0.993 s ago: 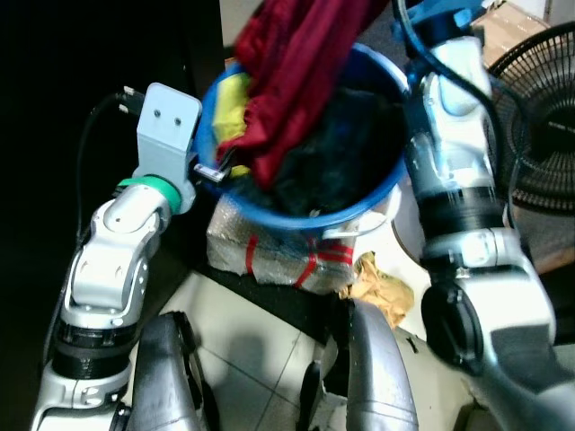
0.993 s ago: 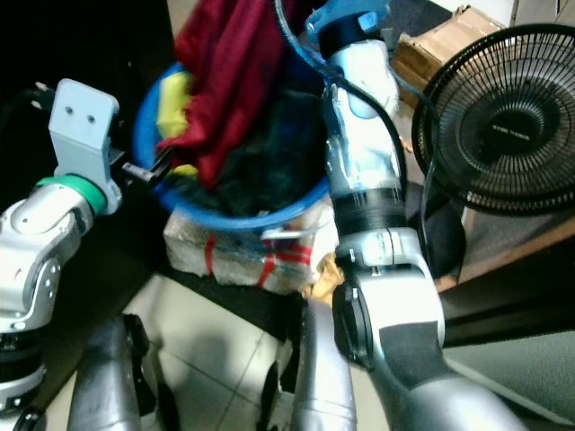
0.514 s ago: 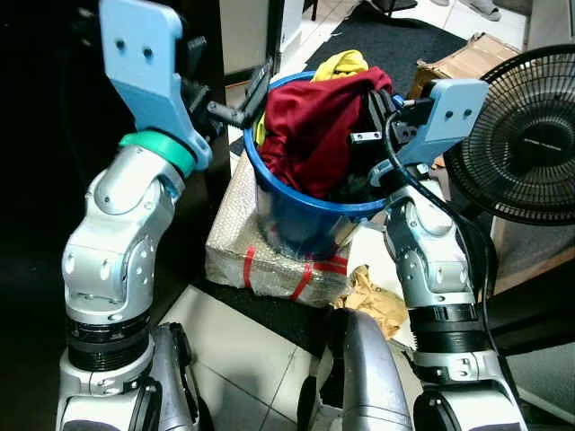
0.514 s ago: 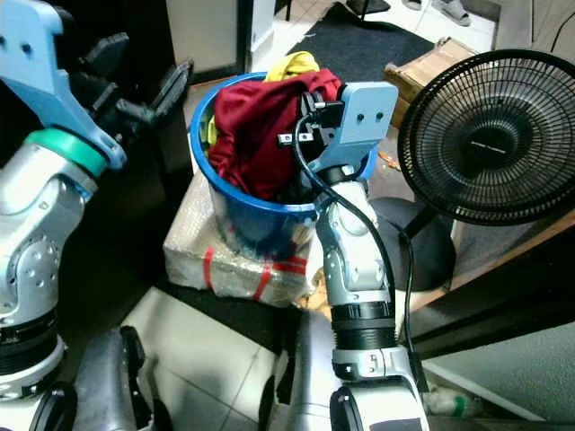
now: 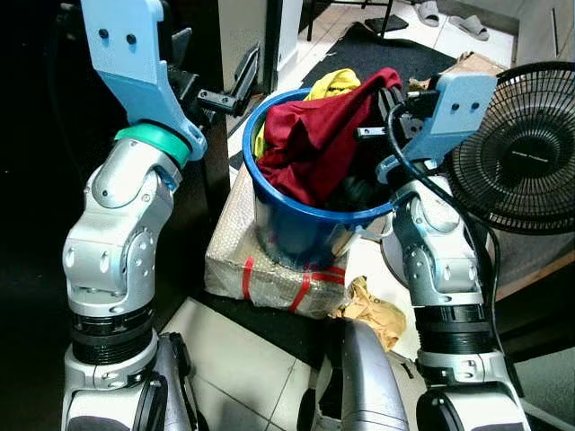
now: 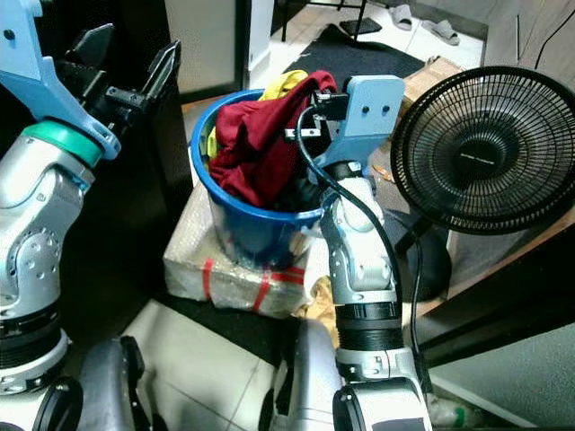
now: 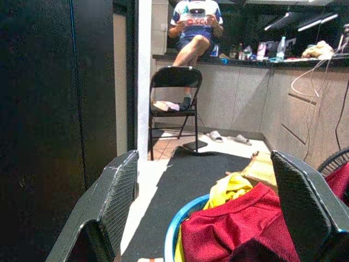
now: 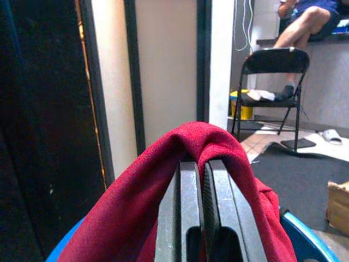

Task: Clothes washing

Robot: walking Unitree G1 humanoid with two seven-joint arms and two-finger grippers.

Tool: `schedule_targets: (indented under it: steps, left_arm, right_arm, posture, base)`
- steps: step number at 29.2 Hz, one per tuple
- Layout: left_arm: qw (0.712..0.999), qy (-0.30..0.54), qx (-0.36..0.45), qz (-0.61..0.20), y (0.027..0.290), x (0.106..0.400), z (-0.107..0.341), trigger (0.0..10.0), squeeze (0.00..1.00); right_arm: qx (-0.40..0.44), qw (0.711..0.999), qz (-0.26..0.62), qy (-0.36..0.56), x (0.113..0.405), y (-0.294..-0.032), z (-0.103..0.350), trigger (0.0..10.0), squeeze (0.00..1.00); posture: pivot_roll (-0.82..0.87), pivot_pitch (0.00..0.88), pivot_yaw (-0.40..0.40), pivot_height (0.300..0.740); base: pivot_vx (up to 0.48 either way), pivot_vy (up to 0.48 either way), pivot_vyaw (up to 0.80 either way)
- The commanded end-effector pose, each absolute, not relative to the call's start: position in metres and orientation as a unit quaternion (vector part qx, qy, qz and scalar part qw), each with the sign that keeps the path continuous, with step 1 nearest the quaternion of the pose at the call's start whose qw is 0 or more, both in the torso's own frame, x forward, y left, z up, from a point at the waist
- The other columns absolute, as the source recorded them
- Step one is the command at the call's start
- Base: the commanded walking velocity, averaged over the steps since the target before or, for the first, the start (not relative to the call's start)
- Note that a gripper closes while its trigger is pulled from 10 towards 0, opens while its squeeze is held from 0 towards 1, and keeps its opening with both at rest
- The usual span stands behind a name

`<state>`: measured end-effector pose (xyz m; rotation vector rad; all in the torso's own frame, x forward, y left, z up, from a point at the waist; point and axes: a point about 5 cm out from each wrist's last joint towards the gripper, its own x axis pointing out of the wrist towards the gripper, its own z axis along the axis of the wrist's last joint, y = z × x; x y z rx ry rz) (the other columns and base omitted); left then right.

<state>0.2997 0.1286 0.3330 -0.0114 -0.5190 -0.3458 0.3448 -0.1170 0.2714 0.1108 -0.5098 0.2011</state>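
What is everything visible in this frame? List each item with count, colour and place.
bucket: one, blue, on the wrapped package, between the two arms.
red garment: one, dark red, heaped over the bucket's top.
yellow garment: one, yellow, at the bucket's far rim.
wrapped package: one, bubble wrap with red tape, on the floor.
crumpled paper: one, tan, on the floor beside the package.
fan: one, black, to the robot's right.
cardboard box: one, brown, behind the fan.
folding chair: one, black, across the room.
person: one, seated on the counter behind the chair.
slippers: pale, on the far floor.
left gripper: fingers open, raised beside the bucket.
right gripper: fingers together, in the red garment.
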Motion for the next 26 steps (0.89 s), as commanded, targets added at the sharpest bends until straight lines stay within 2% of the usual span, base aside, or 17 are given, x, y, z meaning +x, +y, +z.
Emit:
schedule_targets:
  steps: [1,26]
  left_arm:
    - [0.948,-0.265,-0.008,-0.176,0.126,0.300,0.338,10.0,0.00]
    - [0.954,-0.248,0.000,-0.170,0.123,0.303,0.327,10.0,0.00]
  right_arm:
    - [0.053,0.959,0.098,-0.261,0.343,-0.117,0.275,10.0,0.00]
    - [0.054,0.957,0.112,-0.260,0.338,-0.108,0.277,10.0,0.00]
  posture:
    - [0.07,0.039,-0.042,0.530]
    - [0.07,0.041,-0.037,0.630]
  base:
    - [0.000,0.000,0.00]
    - [0.000,0.000,0.00]
